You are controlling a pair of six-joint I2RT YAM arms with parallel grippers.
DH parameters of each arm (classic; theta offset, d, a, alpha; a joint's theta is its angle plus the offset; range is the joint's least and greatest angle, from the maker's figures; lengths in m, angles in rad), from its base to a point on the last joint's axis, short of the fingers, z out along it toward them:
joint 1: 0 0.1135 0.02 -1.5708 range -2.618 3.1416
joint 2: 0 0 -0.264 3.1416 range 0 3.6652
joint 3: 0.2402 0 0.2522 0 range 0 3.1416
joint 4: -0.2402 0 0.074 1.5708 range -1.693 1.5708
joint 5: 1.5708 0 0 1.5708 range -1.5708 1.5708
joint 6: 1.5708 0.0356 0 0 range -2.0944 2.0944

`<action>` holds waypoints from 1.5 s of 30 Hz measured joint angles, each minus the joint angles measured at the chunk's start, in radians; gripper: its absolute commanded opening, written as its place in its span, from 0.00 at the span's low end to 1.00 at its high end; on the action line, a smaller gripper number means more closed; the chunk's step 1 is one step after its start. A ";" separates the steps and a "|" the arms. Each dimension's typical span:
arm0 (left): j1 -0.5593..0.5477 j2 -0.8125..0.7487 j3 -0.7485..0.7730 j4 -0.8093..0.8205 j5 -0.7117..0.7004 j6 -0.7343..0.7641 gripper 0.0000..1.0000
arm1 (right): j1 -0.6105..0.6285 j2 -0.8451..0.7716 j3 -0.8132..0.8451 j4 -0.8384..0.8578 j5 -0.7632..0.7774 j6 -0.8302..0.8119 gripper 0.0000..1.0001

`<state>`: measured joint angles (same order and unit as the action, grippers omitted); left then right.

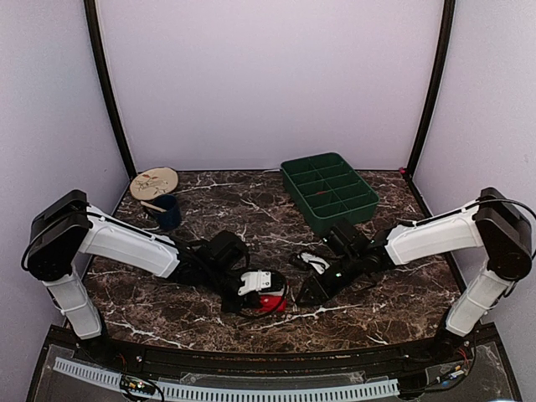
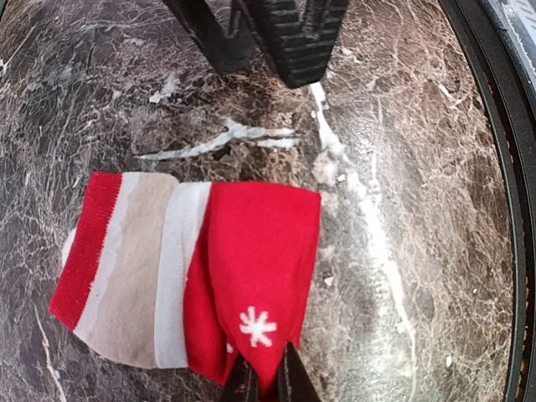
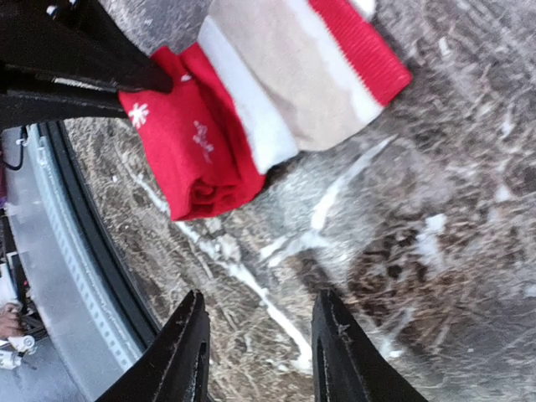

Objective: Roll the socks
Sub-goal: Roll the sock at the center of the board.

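On the dark marbled table [image 1: 209,327], one round tan disc [image 1: 154,182] is seen at the far left. One dark blue cup [image 1: 167,211] stands just in front of it. What the cup holds cannot be made out.

Two arms are counted. The left gripper [image 2: 266,381] is closed narrowly on the near edge of the sock bundle [image 2: 251,268], and a fold of red fabric is pinched between its fingers.

Only one bundle is seen, lying on the table near the front edge, between the two grippers. It is made up of a folded red part marked with a small white snowflake, and a cuff banded in red, white and tan. Whether one sock or two are folded into it cannot be told.

The right gripper [image 3: 260,352] is held partly open over bare marble just beside the bundle, and nothing is between its fingers.

At the back, just right of centre, one green tray [image 1: 327,188] is set, divided into many small compartments.
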<state>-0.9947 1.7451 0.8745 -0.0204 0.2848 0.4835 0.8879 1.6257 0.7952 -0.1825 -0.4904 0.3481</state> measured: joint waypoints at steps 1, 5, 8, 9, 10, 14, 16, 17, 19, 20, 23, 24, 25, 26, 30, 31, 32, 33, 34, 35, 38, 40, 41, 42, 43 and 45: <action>0.001 0.000 0.002 -0.004 -0.002 -0.006 0.06 | 0.000 0.000 0.011 -0.013 0.027 -0.019 0.38; 0.004 0.015 0.040 -0.058 0.018 -0.017 0.06 | 0.000 -0.023 0.015 -0.042 0.076 -0.056 0.39; 0.014 0.058 0.102 -0.114 0.085 -0.021 0.07 | 0.001 -0.071 0.015 -0.063 0.129 -0.090 0.39; 0.019 0.075 0.123 -0.131 0.115 -0.024 0.07 | 0.002 -0.086 0.014 -0.063 0.146 -0.103 0.39; 0.026 0.091 0.142 -0.146 0.146 -0.026 0.07 | 0.004 -0.105 0.011 -0.061 0.166 -0.112 0.39; 0.057 0.148 0.202 -0.202 0.271 -0.039 0.07 | 0.024 -0.187 -0.031 -0.047 0.251 -0.146 0.39; 0.073 0.183 0.240 -0.246 0.340 -0.046 0.07 | 0.053 -0.220 -0.057 -0.042 0.293 -0.164 0.39; 0.080 0.201 0.259 -0.266 0.374 -0.048 0.07 | 0.070 -0.229 -0.066 -0.042 0.312 -0.173 0.39; 0.095 0.236 0.293 -0.306 0.438 -0.051 0.07 | 0.117 -0.239 -0.081 -0.037 0.359 -0.193 0.39; 0.100 0.251 0.308 -0.323 0.462 -0.052 0.07 | 0.146 -0.242 -0.088 -0.034 0.382 -0.203 0.39; 0.117 0.301 0.358 -0.386 0.538 -0.054 0.07 | 0.229 -0.251 -0.105 -0.025 0.444 -0.233 0.39; 0.122 0.315 0.372 -0.407 0.555 -0.054 0.07 | 0.248 -0.251 -0.108 -0.024 0.460 -0.242 0.40; 0.124 0.324 0.382 -0.421 0.567 -0.054 0.08 | 0.267 -0.251 -0.109 -0.024 0.478 -0.250 0.40; 0.127 0.336 0.393 -0.437 0.586 -0.053 0.08 | 0.284 -0.251 -0.109 -0.023 0.494 -0.262 0.40; 0.134 0.362 0.415 -0.488 0.629 -0.052 0.08 | 0.330 -0.241 -0.108 -0.016 0.552 -0.302 0.41; 0.135 0.366 0.419 -0.501 0.637 -0.051 0.08 | 0.340 -0.234 -0.106 -0.015 0.563 -0.311 0.41; 0.135 0.369 0.421 -0.509 0.642 -0.050 0.08 | 0.355 -0.220 -0.101 -0.016 0.579 -0.326 0.42; 0.135 0.372 0.422 -0.519 0.647 -0.050 0.08 | 0.366 -0.208 -0.095 -0.016 0.588 -0.336 0.42; 0.135 0.373 0.422 -0.527 0.651 -0.049 0.08 | 0.380 -0.190 -0.085 -0.017 0.601 -0.349 0.42; 0.135 0.375 0.422 -0.536 0.658 -0.048 0.08 | 0.391 -0.174 -0.074 -0.018 0.608 -0.361 0.42; 0.135 0.380 0.423 -0.557 0.669 -0.043 0.08 | 0.421 -0.121 -0.033 -0.020 0.635 -0.397 0.43; 0.135 0.384 0.423 -0.567 0.678 -0.040 0.09 | 0.435 -0.092 -0.006 -0.021 0.649 -0.418 0.44; 0.135 0.386 0.425 -0.577 0.681 -0.037 0.09 | 0.441 -0.077 0.010 -0.022 0.653 -0.426 0.44; 0.135 0.388 0.427 -0.583 0.684 -0.034 0.09 | 0.444 -0.067 0.021 -0.023 0.657 -0.436 0.44; 0.135 0.391 0.431 -0.589 0.685 -0.031 0.09 | 0.448 -0.056 0.034 -0.026 0.663 -0.445 0.44; 0.135 0.397 0.440 -0.604 0.687 -0.023 0.09 | 0.453 -0.032 0.060 -0.030 0.669 -0.464 0.44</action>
<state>-0.8597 2.1422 1.3148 -0.6243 0.9722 0.4603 1.3407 1.5932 0.8555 -0.2123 0.1791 -0.1158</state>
